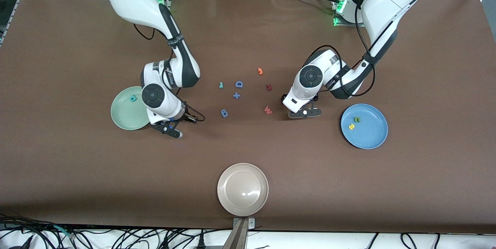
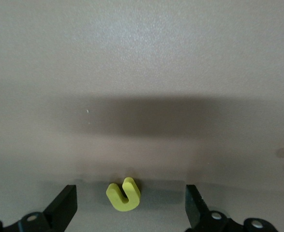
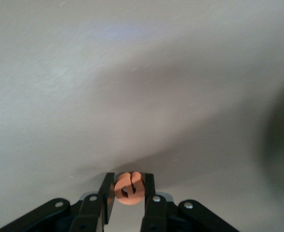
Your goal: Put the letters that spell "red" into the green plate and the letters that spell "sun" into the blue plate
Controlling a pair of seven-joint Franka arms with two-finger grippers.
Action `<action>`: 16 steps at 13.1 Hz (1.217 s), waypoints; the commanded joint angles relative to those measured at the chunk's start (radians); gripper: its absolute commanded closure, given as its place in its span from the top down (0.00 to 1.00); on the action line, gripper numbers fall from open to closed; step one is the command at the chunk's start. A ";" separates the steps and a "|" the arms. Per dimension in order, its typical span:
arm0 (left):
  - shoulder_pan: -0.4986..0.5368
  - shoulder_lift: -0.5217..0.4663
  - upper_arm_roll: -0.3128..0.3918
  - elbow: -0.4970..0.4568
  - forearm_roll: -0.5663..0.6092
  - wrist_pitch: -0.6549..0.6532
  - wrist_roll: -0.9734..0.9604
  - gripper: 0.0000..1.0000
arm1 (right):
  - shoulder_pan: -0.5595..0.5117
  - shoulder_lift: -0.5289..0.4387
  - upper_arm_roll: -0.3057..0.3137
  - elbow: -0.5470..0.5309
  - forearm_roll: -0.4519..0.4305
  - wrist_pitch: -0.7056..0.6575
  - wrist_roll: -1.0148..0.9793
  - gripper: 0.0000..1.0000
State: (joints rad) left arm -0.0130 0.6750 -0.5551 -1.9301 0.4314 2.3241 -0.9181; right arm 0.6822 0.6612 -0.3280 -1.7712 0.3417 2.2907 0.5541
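My right gripper [image 3: 128,186] is shut on the orange "e" [image 3: 128,190]; in the front view this gripper [image 1: 171,129] is over the table just beside the green plate [image 1: 121,118]. A teal "d" [image 1: 133,98] lies in that plate. My left gripper [image 2: 131,196] is open and low over the table, with the yellow "u" [image 2: 124,195] lying between its fingers, touching neither. In the front view this gripper [image 1: 305,112] hides the "u". The blue plate [image 1: 370,136] holds a green "n" [image 1: 356,119] and a yellow "s" [image 1: 351,126]. The teal "r" [image 1: 221,85] lies mid-table.
Mid-table lie a blue "D" [image 1: 239,84], a blue plus [image 1: 236,95], a blue "6"-like piece [image 1: 224,113], an orange piece [image 1: 260,71], a dark red letter [image 1: 269,87] and a pink "w" [image 1: 267,109]. A beige plate [image 1: 242,202] sits near the front edge.
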 commanded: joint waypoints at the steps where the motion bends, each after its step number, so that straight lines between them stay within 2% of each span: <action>1: 0.004 0.003 -0.005 -0.009 0.036 0.011 -0.025 0.90 | 0.000 -0.086 -0.071 -0.011 0.003 -0.132 -0.091 0.19; 2: 0.004 0.005 -0.005 -0.010 0.036 0.009 -0.025 0.80 | 0.000 -0.104 -0.095 -0.011 0.003 -0.179 -0.112 0.19; 4: 0.008 0.003 -0.006 -0.009 0.036 0.008 -0.025 0.49 | 0.000 -0.141 -0.146 -0.028 0.002 -0.249 -0.173 0.19; 6: 0.011 0.002 -0.008 -0.007 0.036 0.003 -0.025 0.29 | 0.000 -0.182 -0.199 -0.089 0.002 -0.272 -0.281 0.19; 8: 0.007 0.000 -0.008 -0.004 0.036 0.000 -0.025 0.17 | 0.000 -0.213 -0.236 -0.161 0.003 -0.254 -0.360 0.19; 9: 0.007 -0.002 -0.008 -0.001 0.035 -0.002 -0.025 0.15 | 0.000 -0.213 -0.262 -0.183 0.003 -0.245 -0.411 0.19; 11: 0.010 -0.012 -0.009 0.006 0.035 -0.020 -0.022 0.15 | -0.003 -0.212 -0.273 -0.261 0.005 -0.119 -0.499 0.19; 13: 0.018 -0.066 -0.015 0.026 0.021 -0.122 -0.002 0.15 | -0.003 -0.201 -0.270 -0.339 0.008 0.025 -0.513 0.20; 16: 0.045 -0.098 -0.031 0.126 -0.032 -0.328 0.155 0.13 | -0.003 -0.166 -0.255 -0.352 0.020 0.070 -0.513 0.20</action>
State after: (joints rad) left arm 0.0067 0.6198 -0.5710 -1.8536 0.4288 2.1129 -0.8652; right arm 0.6721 0.4959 -0.5900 -2.1060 0.3420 2.3341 0.0618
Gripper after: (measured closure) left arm 0.731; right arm 0.718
